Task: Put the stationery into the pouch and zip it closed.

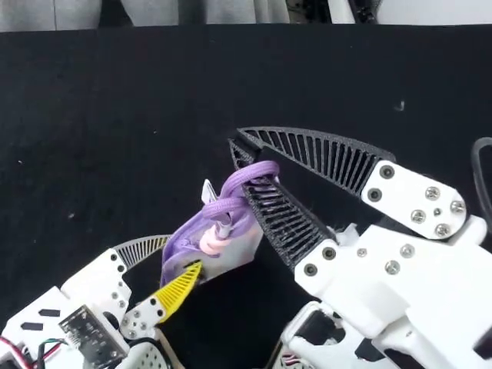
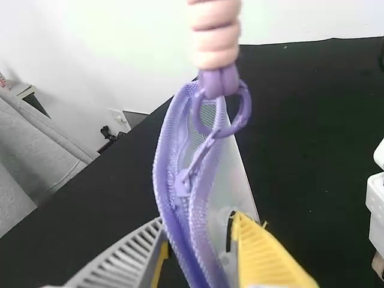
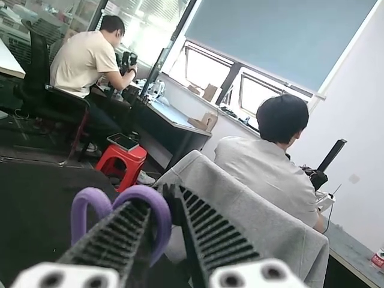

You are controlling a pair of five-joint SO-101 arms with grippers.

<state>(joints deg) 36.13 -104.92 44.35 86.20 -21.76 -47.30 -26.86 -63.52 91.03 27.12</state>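
A clear pouch (image 1: 237,247) with a purple zipper (image 1: 184,237) is held up off the black table. My left gripper (image 1: 181,257) is part open around its lower end, grey finger on one side and yellow finger (image 1: 178,289) on the other. In the left wrist view the pouch (image 2: 231,180) rises between those fingers, and my left gripper (image 2: 195,246) does not yet pinch its zipper edge. Its slider (image 2: 183,179), purple ring (image 2: 241,111) and pink bead (image 2: 215,30) show above. My right gripper (image 1: 237,146), with black ribbed fingers, is shut on the purple pull loop (image 1: 244,178). The same loop (image 3: 150,207) curls around one finger of my right gripper (image 3: 171,191). What the pouch holds cannot be made out.
Black cloth covers the table (image 1: 115,115), with open room to the left and at the back. The table's far edge (image 1: 231,24) runs along the top of the high view. A black cable (image 1: 483,181) hangs at the right edge.
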